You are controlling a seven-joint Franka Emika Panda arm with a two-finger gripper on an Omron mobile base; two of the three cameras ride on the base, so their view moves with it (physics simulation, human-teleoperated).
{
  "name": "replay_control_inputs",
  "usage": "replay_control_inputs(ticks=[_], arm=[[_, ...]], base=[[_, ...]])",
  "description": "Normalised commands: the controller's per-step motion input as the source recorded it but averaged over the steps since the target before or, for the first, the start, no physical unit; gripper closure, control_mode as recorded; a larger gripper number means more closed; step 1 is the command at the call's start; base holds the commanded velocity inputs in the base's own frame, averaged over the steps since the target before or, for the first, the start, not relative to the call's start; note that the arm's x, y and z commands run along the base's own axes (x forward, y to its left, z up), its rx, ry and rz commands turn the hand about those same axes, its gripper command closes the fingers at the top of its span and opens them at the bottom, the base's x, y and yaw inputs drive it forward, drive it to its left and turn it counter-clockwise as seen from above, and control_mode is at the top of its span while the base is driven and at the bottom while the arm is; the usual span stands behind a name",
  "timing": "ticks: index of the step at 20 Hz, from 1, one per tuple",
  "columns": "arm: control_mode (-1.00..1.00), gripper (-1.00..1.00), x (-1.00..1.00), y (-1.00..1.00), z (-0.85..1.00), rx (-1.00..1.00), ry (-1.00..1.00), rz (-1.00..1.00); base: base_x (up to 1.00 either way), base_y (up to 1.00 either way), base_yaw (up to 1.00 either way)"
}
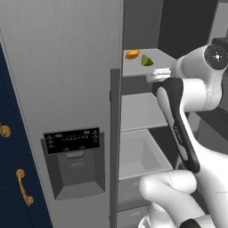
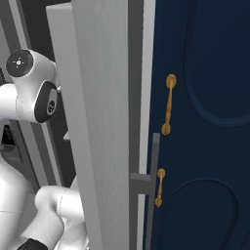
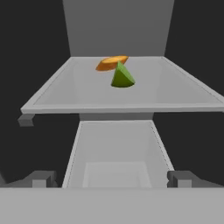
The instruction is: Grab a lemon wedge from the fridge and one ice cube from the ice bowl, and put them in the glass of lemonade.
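The fridge has its left door closed and its right side open. On its upper shelf lies a green lemon wedge, also seen from the left base as a lemon wedge. My gripper is open, its two fingertips wide apart with nothing between them. It is in front of the shelf's front edge and slightly below it, well short of the wedge. From the left base the gripper sits just under the shelf's front right corner.
A flat orange piece lies right behind the wedge, touching or nearly so. Below the shelf is a white open bin. The open fridge door stands close on the arm's right. Navy cabinets with brass handles flank the fridge.
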Motion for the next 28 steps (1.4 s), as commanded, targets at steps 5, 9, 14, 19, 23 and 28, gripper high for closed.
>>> replay_control_inputs(ticks=[5,9,14,19,23,28], arm=[[-1.0,-1.0,0.25,0.0,0.13,0.01,0.0,0.0],[-1.0,-1.0,0.36,0.0,0.29,0.0,0.0,-0.02],[-1.0,-1.0,0.49,-0.01,0.05,0.0,0.03,-0.02],[-1.0,-1.0,0.48,-0.11,-0.05,0.0,0.0,-0.02],[-1.0,-1.0,0.49,-0.09,-0.04,0.0,0.0,-0.01],[-1.0,-1.0,0.49,0.0,-0.11,0.0,0.0,-0.03]], base=[[0.0,0.0,0.0],[0.0,0.0,0.0],[0.0,0.0,0.0],[0.0,0.0,0.0],[0.0,0.0,0.0],[0.0,0.0,0.0]])
